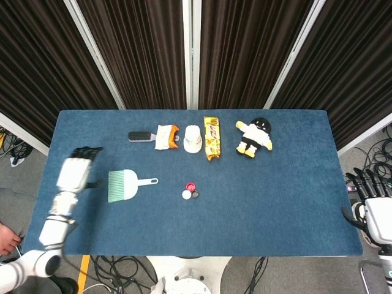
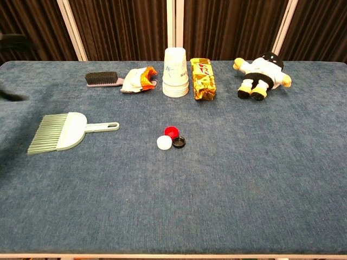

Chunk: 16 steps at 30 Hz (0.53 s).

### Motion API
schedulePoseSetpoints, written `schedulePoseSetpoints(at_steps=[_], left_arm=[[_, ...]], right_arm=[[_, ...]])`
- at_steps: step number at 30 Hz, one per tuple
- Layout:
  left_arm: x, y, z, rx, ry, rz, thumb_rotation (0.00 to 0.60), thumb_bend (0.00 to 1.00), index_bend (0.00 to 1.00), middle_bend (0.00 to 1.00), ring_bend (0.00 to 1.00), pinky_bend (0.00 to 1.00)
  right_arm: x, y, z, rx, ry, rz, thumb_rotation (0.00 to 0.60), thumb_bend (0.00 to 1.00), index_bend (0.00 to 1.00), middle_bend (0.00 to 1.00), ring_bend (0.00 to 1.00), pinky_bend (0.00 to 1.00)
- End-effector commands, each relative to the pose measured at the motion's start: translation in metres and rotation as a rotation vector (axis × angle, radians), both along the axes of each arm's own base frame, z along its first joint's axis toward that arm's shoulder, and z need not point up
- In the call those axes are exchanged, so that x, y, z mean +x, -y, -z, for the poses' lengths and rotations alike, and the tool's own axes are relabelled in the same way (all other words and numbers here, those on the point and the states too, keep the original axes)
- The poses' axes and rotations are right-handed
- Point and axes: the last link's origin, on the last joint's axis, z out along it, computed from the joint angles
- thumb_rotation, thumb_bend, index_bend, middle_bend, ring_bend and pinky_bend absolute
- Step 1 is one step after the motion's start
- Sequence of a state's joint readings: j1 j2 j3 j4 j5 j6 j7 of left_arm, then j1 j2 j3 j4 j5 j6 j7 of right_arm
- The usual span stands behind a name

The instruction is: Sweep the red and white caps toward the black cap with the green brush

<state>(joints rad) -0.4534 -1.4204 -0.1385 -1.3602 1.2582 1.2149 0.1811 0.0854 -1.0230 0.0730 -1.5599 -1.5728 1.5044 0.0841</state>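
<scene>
The green brush lies flat on the blue table, bristles to the left and handle pointing right, with nothing holding it. The red cap, white cap and black cap sit bunched together at the table's middle, touching or nearly so. My left hand hovers to the left of the brush, blurred, with spread fingers and nothing in it. My right hand hangs off the table's right edge, fingers apart and empty.
Along the back stand a black hairbrush, a crumpled snack wrapper, a stack of paper cups, a yellow snack bar and a plush toy. The table's left edge lies close under my left hand.
</scene>
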Motion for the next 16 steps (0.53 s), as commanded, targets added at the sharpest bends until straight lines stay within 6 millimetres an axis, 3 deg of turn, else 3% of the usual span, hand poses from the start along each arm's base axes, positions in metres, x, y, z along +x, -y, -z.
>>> schedulePoseSetpoints(at_steps=[1,8,11,16], left_arm=[[-0.042,0.057,-0.049,0.1,-0.088,-0.094,0.6,0.03,0.16,0.22,0.16,0.18],[-0.042,0.128,-0.068,0.17,-0.074,-0.155,0.6,0.03,0.16,0.22,0.16,0.18],[-0.037,0.144,-0.067,0.19,-0.071,-0.157,0.6,0.03,0.16,0.22,0.16,0.18],[-0.036,0.15,-0.06,0.176,-0.061,-0.172,0.6,0.03,0.16,0.22,0.16,0.18]], right_arm=[[0.002,0.002,0.005,0.068,0.011,-0.003,0.6,0.21,0.0,0.0,0.0,0.01],[0.008,-0.001,0.009,0.025,0.025,-0.037,0.6,0.21,0.0,0.01,0.0,0.01],[0.012,-0.002,0.011,0.015,0.029,-0.055,0.6,0.21,0.0,0.02,0.0,0.01],[0.012,-0.002,0.017,0.006,0.022,-0.05,0.6,0.21,0.0,0.04,0.0,0.01]])
